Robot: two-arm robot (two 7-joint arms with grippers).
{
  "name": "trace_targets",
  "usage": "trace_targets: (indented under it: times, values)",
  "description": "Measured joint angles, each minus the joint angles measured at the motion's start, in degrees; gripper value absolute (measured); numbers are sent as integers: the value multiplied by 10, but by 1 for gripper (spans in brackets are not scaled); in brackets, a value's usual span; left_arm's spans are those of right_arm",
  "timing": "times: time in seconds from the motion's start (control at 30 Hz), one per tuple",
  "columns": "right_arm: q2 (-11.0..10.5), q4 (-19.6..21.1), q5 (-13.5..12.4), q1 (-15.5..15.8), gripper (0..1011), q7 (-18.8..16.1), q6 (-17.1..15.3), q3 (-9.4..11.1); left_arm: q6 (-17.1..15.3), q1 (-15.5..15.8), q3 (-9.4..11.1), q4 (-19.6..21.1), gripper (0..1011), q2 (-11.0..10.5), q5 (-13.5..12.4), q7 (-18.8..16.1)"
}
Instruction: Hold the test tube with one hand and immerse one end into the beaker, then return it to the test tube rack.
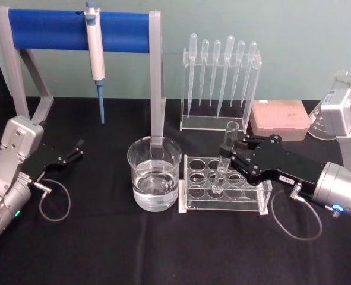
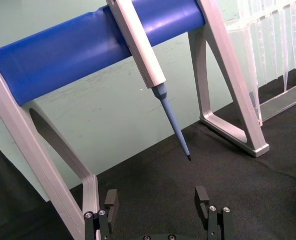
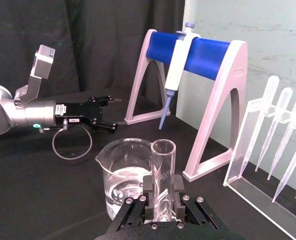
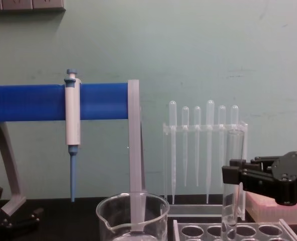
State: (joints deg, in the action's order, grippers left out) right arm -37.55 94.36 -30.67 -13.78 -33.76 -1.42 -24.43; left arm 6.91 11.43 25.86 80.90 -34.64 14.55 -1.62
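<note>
The test tube (image 1: pixel 228 142) is a clear glass tube standing nearly upright with its lower end in a hole of the clear rack (image 1: pixel 190 205). My right gripper (image 1: pixel 229 156) is shut on its middle, reaching in from the right. In the right wrist view the tube (image 3: pixel 163 160) rises between the closed fingers of the right gripper (image 3: pixel 163 186). In the chest view the tube (image 4: pixel 233 150) stands over the rack. The beaker (image 1: pixel 154 172), holding clear liquid, stands just left of the rack, also seen as the beaker (image 3: pixel 118 170). My left gripper (image 1: pixel 74 151) rests open at the far left.
A blue-barred stand (image 1: pixel 80 29) with a white-and-blue pipettor (image 1: pixel 95 53) hanging on it is at the back left. A clear holder of plastic pipettes (image 1: pixel 220 77) and a pink tip box (image 1: pixel 280 119) stand behind the rack. A glass flask (image 1: pixel 335 101) is at the far right.
</note>
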Motion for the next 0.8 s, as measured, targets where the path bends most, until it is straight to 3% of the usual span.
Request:
trace_targets:
  times: [0.8]
  values:
    - [19, -37, 12, 0, 222, -1, 8, -4, 0, 0, 0, 0, 1000, 0, 0, 0]
